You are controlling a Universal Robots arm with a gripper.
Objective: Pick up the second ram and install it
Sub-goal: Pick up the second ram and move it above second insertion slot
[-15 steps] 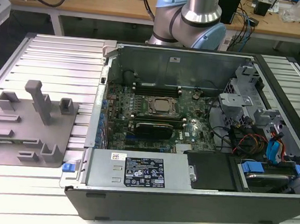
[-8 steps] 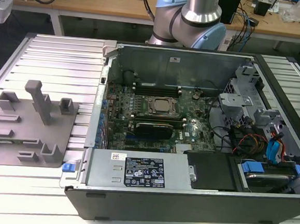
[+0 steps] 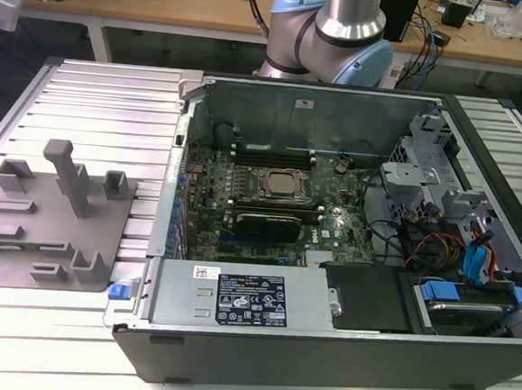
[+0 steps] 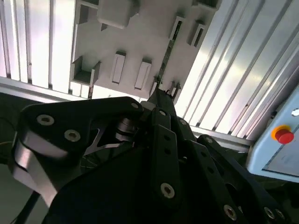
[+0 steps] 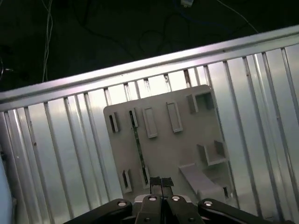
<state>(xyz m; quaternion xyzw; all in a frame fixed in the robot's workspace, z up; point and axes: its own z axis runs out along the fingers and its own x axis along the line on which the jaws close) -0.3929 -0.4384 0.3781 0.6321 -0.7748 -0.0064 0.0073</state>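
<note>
The open computer case (image 3: 320,367) stood just beside the fixture plate (image 5: 187,149), toward the exterior view's right. Bare ribbed table (image 3: 97,101) bordered the plate's other edges. Above the plate's edge hung the gripper (image 5: 161,183), fingers closed together and holding nothing. The second ram (image 5: 138,149) stood on edge on the plate, apart from the gripper.

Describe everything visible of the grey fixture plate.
The grey fixture plate is a flat, matt, plastic-looking slab lying level on the ribbed metal table, at the exterior view's left of the open computer case. Upright posts, one tall, and small slotted holders rise from it. In both wrist views a thin dark strip, probably the second ram, runs edge-on between two holders; the gripper hangs above.
</note>
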